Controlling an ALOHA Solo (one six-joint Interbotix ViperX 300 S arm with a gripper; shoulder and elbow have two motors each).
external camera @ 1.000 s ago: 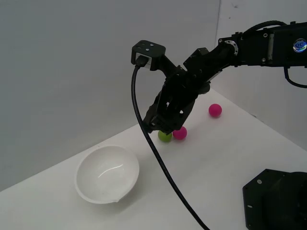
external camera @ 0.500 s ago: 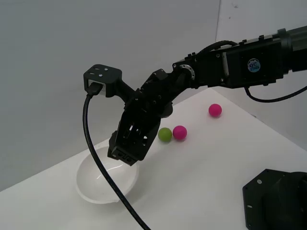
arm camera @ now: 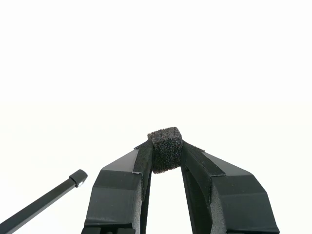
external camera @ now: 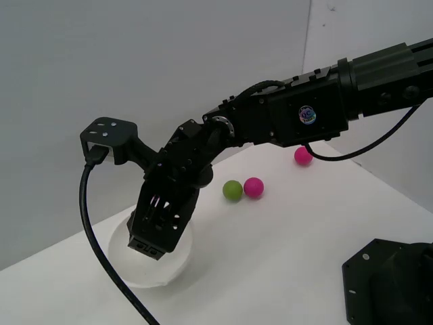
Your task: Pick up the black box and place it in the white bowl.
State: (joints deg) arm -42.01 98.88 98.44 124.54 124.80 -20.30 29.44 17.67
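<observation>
Swung over white bowl (external camera: 177,265) on white table (external camera: 291,237), pincer (arm camera: 165,155) pinches black box (arm camera: 165,149).

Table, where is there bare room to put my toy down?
Bare table lies between the white bowl, green ball and black base. It is crowded at the bowl, where the pincer grips the black box.
</observation>
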